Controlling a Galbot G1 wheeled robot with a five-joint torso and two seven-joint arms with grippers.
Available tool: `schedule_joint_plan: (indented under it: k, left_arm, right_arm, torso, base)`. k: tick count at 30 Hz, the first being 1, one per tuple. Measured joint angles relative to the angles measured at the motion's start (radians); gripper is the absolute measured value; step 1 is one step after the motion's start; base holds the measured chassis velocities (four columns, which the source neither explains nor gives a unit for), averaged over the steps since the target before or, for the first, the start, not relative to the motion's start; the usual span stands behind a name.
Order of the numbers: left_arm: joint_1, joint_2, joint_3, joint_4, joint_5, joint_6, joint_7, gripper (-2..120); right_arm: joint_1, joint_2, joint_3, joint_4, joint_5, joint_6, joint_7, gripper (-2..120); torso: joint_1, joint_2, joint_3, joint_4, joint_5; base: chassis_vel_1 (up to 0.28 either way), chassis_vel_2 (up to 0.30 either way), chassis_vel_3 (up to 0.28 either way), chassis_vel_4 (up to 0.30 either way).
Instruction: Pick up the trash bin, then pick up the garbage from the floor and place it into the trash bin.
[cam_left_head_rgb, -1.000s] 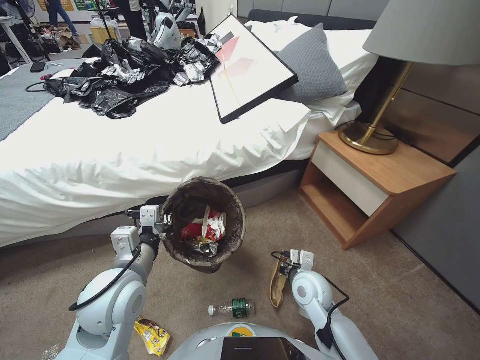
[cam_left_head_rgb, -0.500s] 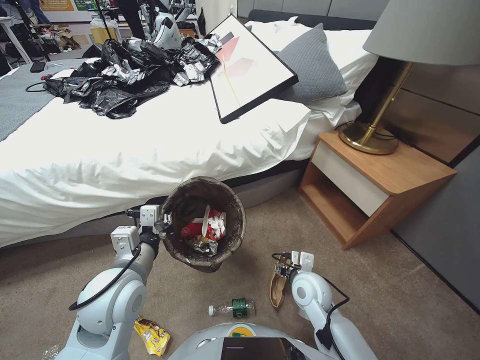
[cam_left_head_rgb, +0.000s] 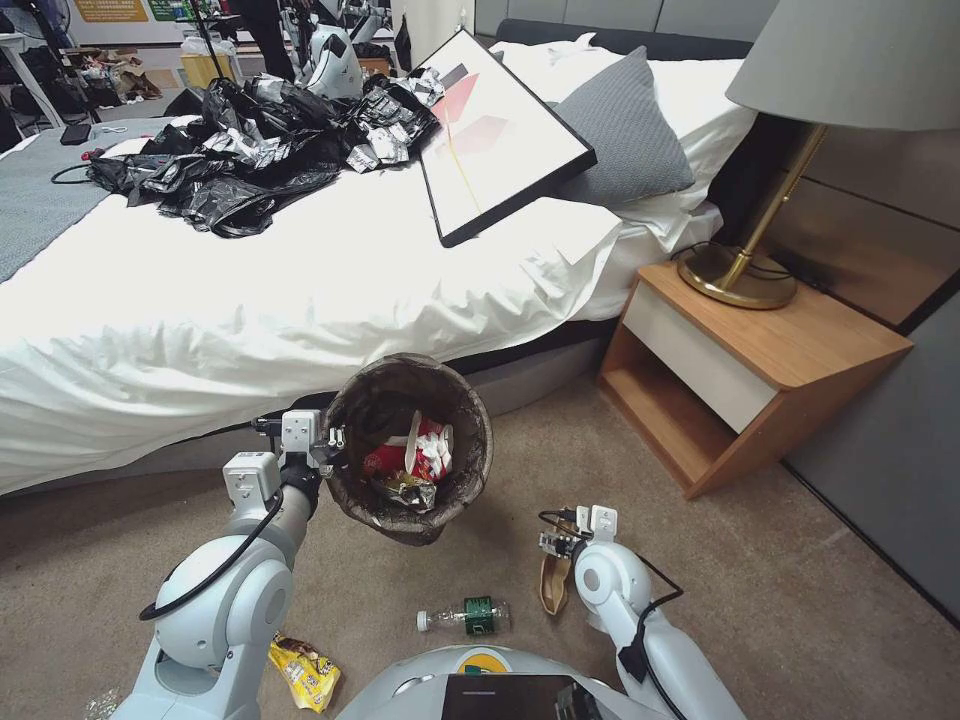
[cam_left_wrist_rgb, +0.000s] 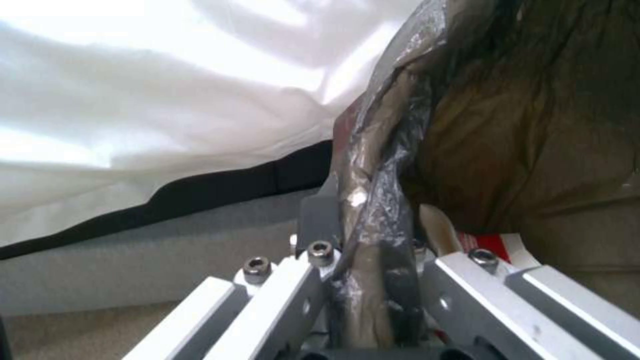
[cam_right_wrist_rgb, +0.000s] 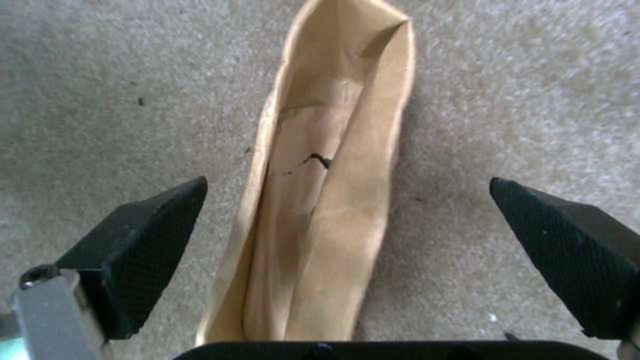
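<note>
My left gripper (cam_left_head_rgb: 328, 441) is shut on the left rim of the trash bin (cam_left_head_rgb: 408, 395) and holds it off the carpet, tilted, in front of the bed. The left wrist view shows the fingers of the left gripper (cam_left_wrist_rgb: 367, 250) clamped on the bagged rim of the bin (cam_left_wrist_rgb: 507, 125). Red-and-white wrappers (cam_left_head_rgb: 415, 452) lie inside. My right gripper (cam_right_wrist_rgb: 347, 182) hangs open just above a flattened tan paper carton (cam_right_wrist_rgb: 320, 210), one finger on each side. In the head view the carton (cam_left_head_rgb: 550, 590) lies under the right wrist. A clear bottle (cam_left_head_rgb: 465, 615) and a yellow snack bag (cam_left_head_rgb: 305, 672) lie on the carpet.
The bed (cam_left_head_rgb: 250, 300) spans the back, with black plastic bags (cam_left_head_rgb: 250, 150) and a framed picture (cam_left_head_rgb: 500, 130) on it. A wooden nightstand (cam_left_head_rgb: 740, 370) with a brass lamp (cam_left_head_rgb: 740, 275) stands at the right. Open carpet lies to the right of the right arm.
My right arm has shifted a little to the left and lower over the carton. The left arm and the bin have not moved.
</note>
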Motion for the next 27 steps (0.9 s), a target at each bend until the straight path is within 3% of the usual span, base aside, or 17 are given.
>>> schedule_joint_plan:
  k: [17, 21, 25, 27]
  left_arm:
    - [-0.001, 0.002, -0.005, 0.004, 0.003, -0.006, 0.01, 0]
    - [-0.002, 0.001, -0.005, 0.007, 0.003, -0.006, 0.01, 0]
    - [-0.004, 0.0, -0.002, 0.008, 0.003, -0.006, 0.01, 0]
    - [-0.007, 0.0, -0.002, 0.009, 0.004, -0.006, 0.01, 0]
  right_arm:
    - [0.066, 0.029, 0.004, -0.162, -0.076, 0.002, -0.033, 100]
    - [0.05, 0.026, 0.003, -0.136, -0.091, 0.004, -0.041, 82]
    - [0.041, 0.025, 0.002, -0.119, -0.091, 0.004, -0.044, 76]
    - [0.033, 0.025, 0.0, -0.106, -0.092, 0.003, -0.044, 63]
  torso:
    - [0.0, 0.0, 0.0, 0.0, 0.0]
    - [0.0, 0.0, 0.0, -0.0001, -0.0001]
    - [0.0, 0.0, 0.0, 0.0, -0.0001]
    - [0.0, 0.0, 0.0, -0.0001, -0.0001]
  base:
    - [0.0, 0.0, 0.0, 0.0]
    - [0.0, 0.0, 0.0, 0.0]
    - [0.0, 0.0, 0.0, 0.0]
    - [0.0, 0.0, 0.0, 0.0]
